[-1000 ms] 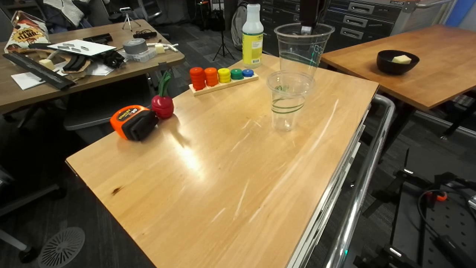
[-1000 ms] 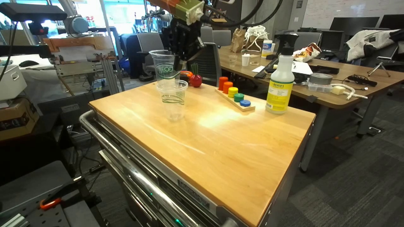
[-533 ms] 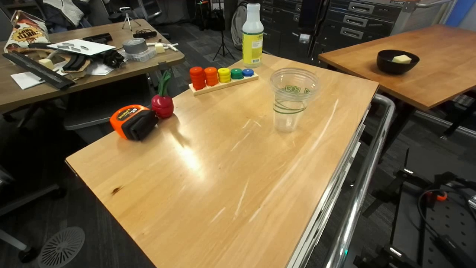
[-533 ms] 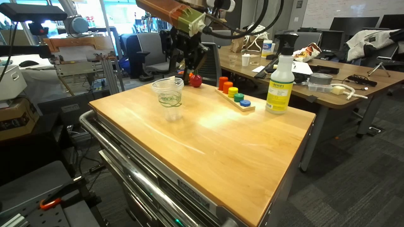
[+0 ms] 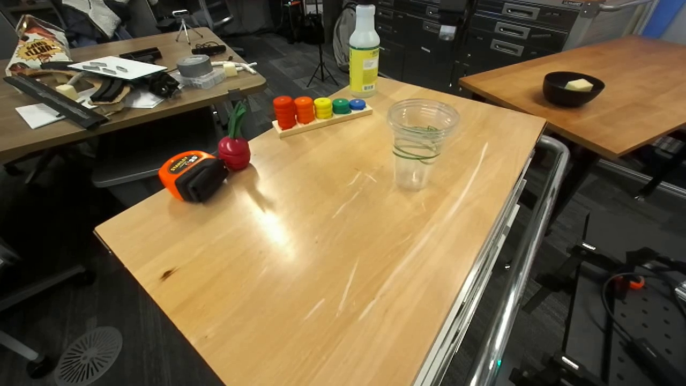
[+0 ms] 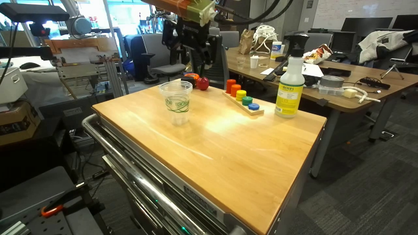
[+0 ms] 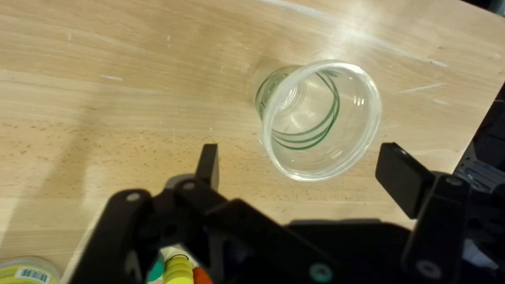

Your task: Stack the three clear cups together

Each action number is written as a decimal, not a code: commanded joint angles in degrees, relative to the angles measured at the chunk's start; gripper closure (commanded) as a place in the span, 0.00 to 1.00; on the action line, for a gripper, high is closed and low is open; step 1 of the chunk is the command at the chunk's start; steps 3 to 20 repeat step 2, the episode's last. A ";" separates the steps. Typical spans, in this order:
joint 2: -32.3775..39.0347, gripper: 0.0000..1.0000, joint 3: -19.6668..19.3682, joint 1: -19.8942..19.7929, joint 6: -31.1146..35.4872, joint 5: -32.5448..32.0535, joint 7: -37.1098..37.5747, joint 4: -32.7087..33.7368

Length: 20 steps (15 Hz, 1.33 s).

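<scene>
On the table (image 5: 300, 268): a wooden top with a metal rail (image 5: 515, 289) along one side; the clear cups (image 6: 176, 103) stand nearer that railed side of the table than the opposite one.
Gripper (image 7: 304, 172): above the table, its fingers (image 7: 402, 179) spread wide apart and nothing held between them.
Cups: one nested stack upright on the table; the see-through layers overlap, so an exact count cannot be told. They look empty and should be very light and slick, easily nudged or tipped.
Walls (image 6: 179, 112): thin, likely to flex or dent under a hard squeeze, though nested layers should stiffen one another. The best hold is probably a gentle pinch from opposite sides, just below the rims (image 5: 422, 132); the outer wall there should belong to the lowest cup, so the whole stack would come along. A pinch at the rim alone might lift only an inner cup.
Rims: facing up, away from the table, the wide end of the taper.
Base (image 5: 411, 185): narrow, down on the table; the long axis runs from it upward through the rims, roughly square to the tabletop. A slight lean cannot be ruled out.
</scene>
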 commanded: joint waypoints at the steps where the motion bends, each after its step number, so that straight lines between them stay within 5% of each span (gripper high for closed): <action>1: -0.68 0.00 -0.33 0.33 -1.14 -0.17 0.08 0.27; 20: -1.29 0.00 -0.39 0.38 -1.61 -0.22 0.10 0.30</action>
